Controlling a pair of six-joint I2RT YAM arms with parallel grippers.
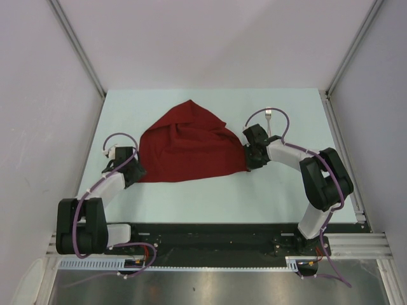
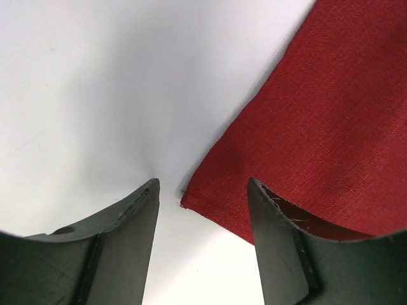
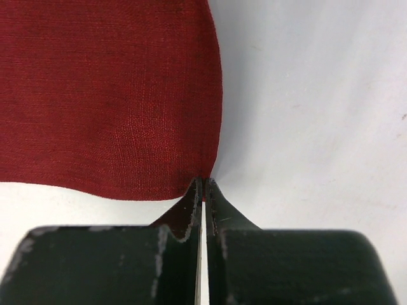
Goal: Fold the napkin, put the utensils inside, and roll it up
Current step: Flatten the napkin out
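Note:
The dark red napkin (image 1: 189, 145) lies rumpled on the pale table, its far part bunched into a peak. My left gripper (image 1: 135, 175) is open at the napkin's near left corner (image 2: 191, 197); that corner lies between the fingers, untouched. My right gripper (image 1: 248, 159) is shut on the napkin's near right corner (image 3: 205, 184); the cloth (image 3: 114, 95) spreads to the left of the jaws. The silver fork (image 1: 268, 121) lies on the table beyond the right gripper, partly behind a cable.
The pale table (image 1: 210, 203) ends at a raised frame on both sides. White walls stand close on the left and right. Purple cables loop over both wrists.

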